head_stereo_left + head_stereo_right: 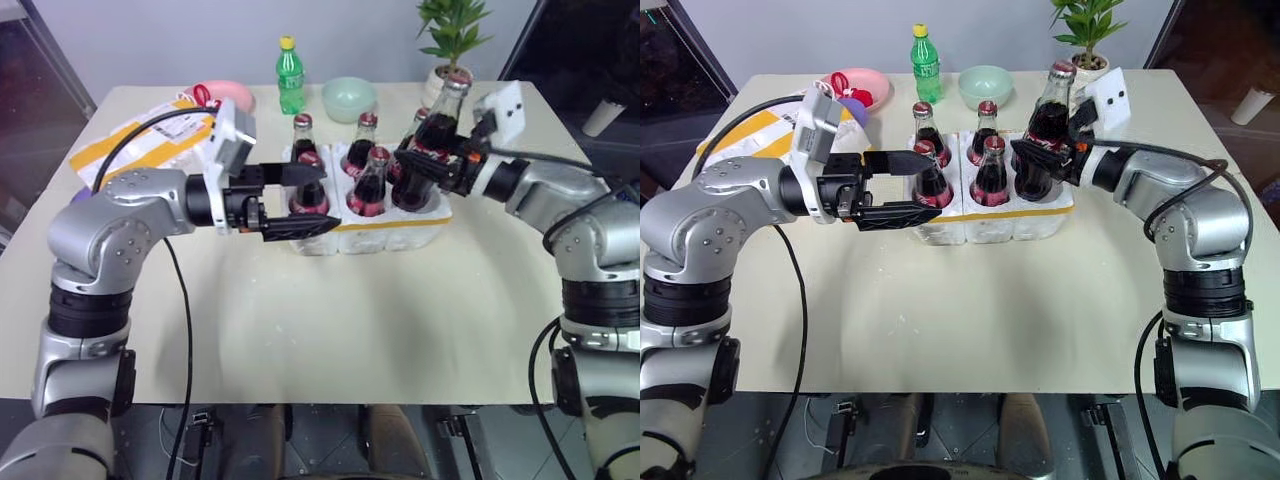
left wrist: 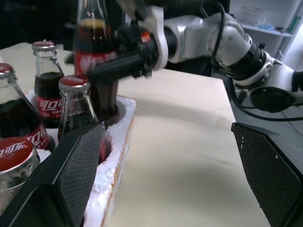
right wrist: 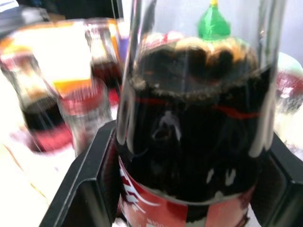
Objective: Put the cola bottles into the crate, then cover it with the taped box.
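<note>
While my right pincer is clamped on the last cola bottle, holding it at the labelled belly with the base just entering the well at the crate's three o'clock corner, my left pincer stands wide open at the crate's nine o'clock end, one finger above and one below the nearest bottle's body, gripping nothing.

I judge this bottle heavy for its size, being glass and full; the wall is stiff, smooth and likely slick, and it would crack if knocked against its neighbours. The waist over the red label is the right hold, low enough to keep it from swinging, and it needs to go down straight.

Around it, five cola bottles already stand upright in the crate, a white foam tray with a yellow band along its side. White Chinese script runs across their red labels; I cannot read it with certainty.

Farther out, at ten o'clock from the crate, lies the taped box, white with yellow tape and a label whose print is too small to read. At twelve o'clock stand a green bottle and a pale bowl.
</note>
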Tool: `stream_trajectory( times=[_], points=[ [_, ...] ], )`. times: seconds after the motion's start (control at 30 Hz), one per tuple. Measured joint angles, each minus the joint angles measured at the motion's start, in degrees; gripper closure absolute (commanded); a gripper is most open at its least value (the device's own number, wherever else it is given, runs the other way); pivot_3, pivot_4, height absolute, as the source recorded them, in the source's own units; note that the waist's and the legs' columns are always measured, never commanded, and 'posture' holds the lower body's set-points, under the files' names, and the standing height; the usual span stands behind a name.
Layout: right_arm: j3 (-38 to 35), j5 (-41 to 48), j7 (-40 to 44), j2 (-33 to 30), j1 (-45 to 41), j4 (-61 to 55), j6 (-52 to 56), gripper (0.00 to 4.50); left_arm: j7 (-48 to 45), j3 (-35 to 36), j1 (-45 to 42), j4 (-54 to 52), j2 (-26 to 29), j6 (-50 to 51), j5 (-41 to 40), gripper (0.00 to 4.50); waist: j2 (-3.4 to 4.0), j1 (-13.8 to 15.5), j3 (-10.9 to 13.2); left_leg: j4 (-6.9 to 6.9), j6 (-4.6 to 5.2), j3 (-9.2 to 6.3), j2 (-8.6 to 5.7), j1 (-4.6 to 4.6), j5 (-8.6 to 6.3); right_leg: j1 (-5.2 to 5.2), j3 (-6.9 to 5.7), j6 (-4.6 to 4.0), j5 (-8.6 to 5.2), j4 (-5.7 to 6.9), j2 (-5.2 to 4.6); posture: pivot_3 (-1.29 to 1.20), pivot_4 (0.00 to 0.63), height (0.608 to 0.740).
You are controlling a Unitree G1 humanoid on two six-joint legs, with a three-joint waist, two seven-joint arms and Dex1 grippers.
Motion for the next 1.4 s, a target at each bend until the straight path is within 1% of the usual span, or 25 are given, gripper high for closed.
stream_trajectory(
  times=[0.1, 0.23, 0.27, 0.33, 0.43, 0.5, 0.6, 0.67, 0.77, 0.83, 0.9, 0.97, 1.03, 1.1, 1.2, 1.3, 1.4],
  points=[
    [2.38, -4.06, 0.18, 2.17, 1.22, 4.49, -2.67, 1.76, 0.06, 0.13, 0.00, 0.02, 0.29, -0.01, 0.27, 0.00, 0.01, -0.02, 0.01, -0.02, 0.00, 0.00, 0.00, -0.01, 0.00, -0.03, 0.00, 0.00, 0.00, 0.02, 0.00, 0.00, 0.150, 0.739],
    [2.74, -7.28, 0.96, 3.65, 0.12, 7.88, -6.08, 1.76, 0.39, 0.14, 0.00, 0.08, 0.27, -0.01, 0.28, 0.00, -0.01, -0.25, 0.00, 0.01, -0.01, 0.00, 0.00, 0.03, 0.01, 0.01, 0.00, 0.00, 0.01, 0.02, 0.00, 0.00, 0.150, 0.739],
    [2.73, -7.70, 1.25, 3.90, -0.13, 8.41, -6.29, 0.74, 0.46, 0.13, 0.00, 0.08, 0.27, -0.01, 0.29, 0.00, -0.02, -0.29, -0.01, 0.03, -0.01, 0.00, 0.00, 0.09, 0.01, 0.08, 0.00, 0.00, 0.01, 0.01, 0.00, 0.00, 0.150, 0.739],
    [2.70, -8.28, 1.53, 4.07, -0.44, 9.31, -6.63, 0.05, 0.46, 0.13, 0.00, 0.07, 0.35, -0.05, 0.39, 0.00, -0.04, -0.27, -0.02, 0.05, -0.04, 0.00, 0.00, 0.27, 0.02, 0.28, 0.00, 0.00, 0.01, 0.00, 0.00, 0.00, 0.150, 0.739],
    [2.11, -8.42, 1.98, 4.02, -0.36, 8.56, -5.56, 0.05, 0.44, 0.12, 0.64, -0.03, 1.22, -0.58, 0.66, 0.00, -0.04, -0.13, -0.02, 0.04, -0.06, -0.01, 0.00, 0.34, 0.03, 0.33, 0.01, -0.01, 0.00, 0.02, 0.00, 0.00, 0.150, 0.739],
    [1.28, -7.20, 2.78, 3.43, 0.54, 5.46, -3.02, 0.05, 0.47, 0.10, 1.66, -0.12, 1.85, -0.96, 1.27, 0.00, -0.03, -0.06, -0.01, -0.01, -0.06, -0.01, 0.00, 0.33, 0.03, 0.29, 0.01, -0.01, 0.00, 0.02, 0.00, 0.00, 0.150, 0.739],
    [-2.84, -1.35, 5.46, 0.10, 2.07, -3.39, 2.58, 0.05, 1.24, 0.17, 4.53, -0.59, 4.21, -2.61, 3.94, 0.00, 0.00, 0.02, 0.01, -0.11, -0.06, -0.03, 0.00, 0.14, 0.03, 0.06, 0.01, -0.01, 0.00, 0.03, 0.00, 0.00, 0.150, 0.739],
    [-8.49, 4.81, 7.37, -4.16, 2.13, -10.05, 7.57, 0.05, 2.85, 0.78, 7.28, -1.55, 6.19, -4.26, 6.36, 0.00, 0.02, 0.16, 0.02, -0.12, -0.05, -0.05, 0.00, -0.02, 0.03, -0.07, 0.00, -0.01, 0.00, 0.02, 0.00, 0.00, 0.150, 0.739],
    [-18.77, 14.27, 9.98, -11.04, 2.14, -15.93, 14.35, 0.05, 6.21, 5.03, 11.34, -1.86, 10.20, -7.06, 10.43, 0.00, -0.03, 0.21, 0.04, -0.10, -0.02, -0.05, 0.01, -0.04, 0.01, -0.05, -0.01, -0.02, -0.01, -0.04, 0.00, 0.00, 0.150, 0.739],
    [-23.35, 17.88, 10.92, -14.20, 3.00, -17.13, 17.14, 0.05, 7.93, 8.43, 13.47, -1.91, 12.87, -8.73, 12.74, 0.00, -0.07, 0.16, 0.02, -0.09, -0.02, -0.04, 0.01, 0.05, 0.01, 0.05, 0.00, -0.03, -0.02, -0.06, 0.00, 0.00, 0.150, 0.739],
    [-25.27, 19.66, 11.79, -16.51, 5.79, -17.40, 19.14, 0.05, 9.21, 11.90, 17.30, -1.89, 15.89, -10.85, 15.55, 0.00, -0.09, 0.03, 0.00, -0.09, -0.02, 0.03, 0.02, 0.16, 0.01, 0.14, 0.00, -0.24, -0.13, -0.10, -0.01, 0.00, 0.150, 0.739],
    [-25.75, 20.49, 12.25, -17.07, 8.79, -17.43, 19.95, 0.05, 10.10, 14.13, 22.13, -1.44, 18.38, -13.01, 18.80, 0.00, -0.08, -0.06, 0.00, -0.08, -0.02, 0.07, 0.03, 0.17, 0.01, 0.12, 0.02, -0.24, -0.13, -0.09, -0.03, 0.00, 0.150, 0.739],
    [-25.78, 20.63, 12.63, -17.15, 11.11, -17.80, 19.88, 0.05, 11.68, 14.62, 27.21, 0.57, 21.10, -16.07, 23.68, 0.00, -0.07, 0.00, 0.00, -0.08, -0.02, 0.08, 0.04, 0.18, 0.01, 0.10, 0.02, -0.25, -0.13, -0.07, -0.03, 0.00, 0.150, 0.739],
    [-26.03, 20.90, 13.14, -17.43, 12.93, -18.41, 19.66, 0.05, 14.62, 14.40, 31.39, 4.75, 23.12, -19.35, 30.16, 0.00, -0.07, 0.09, 0.00, -0.09, -0.02, 0.09, 0.05, 0.17, 0.01, 0.08, 0.02, -0.27, -0.15, -0.06, -0.03, 0.00, 0.150, 0.739],
    [-28.11, 24.50, 15.30, -17.60, 15.59, -21.49, 19.70, 0.05, 21.57, 11.16, 32.57, 13.31, 23.92, -23.61, 40.04, 0.00, -0.07, 0.51, 0.00, -0.10, -0.02, 0.08, 0.05, 0.15, 0.01, 0.08, 0.01, -0.26, -0.15, -0.06, -0.03, 0.00, 0.150, 0.739],
    [-29.91, 28.49, 16.53, -18.16, 16.78, -24.53, 19.83, 0.05, 26.31, 7.01, 30.86, 20.31, 23.02, -27.26, 46.28, 0.00, -0.16, 0.71, -0.03, -0.02, -0.03, 0.07, 0.04, 0.06, 0.01, 0.08, 0.01, -0.25, -0.14, -0.10, -0.03, 0.00, 0.150, 0.739],
    [-31.32, 30.86, 16.47, -18.79, 18.13, -25.71, 19.88, 0.05, 30.76, 2.18, 25.20, 28.33, 20.71, -32.52, 52.06, 0.00, -0.27, 0.84, -0.08, 0.03, -0.03, 0.07, 0.04, 0.06, 0.01, 0.09, 0.00, -0.23, -0.12, -0.07, -0.03, 0.00, 0.150, 0.739]
  ],
)
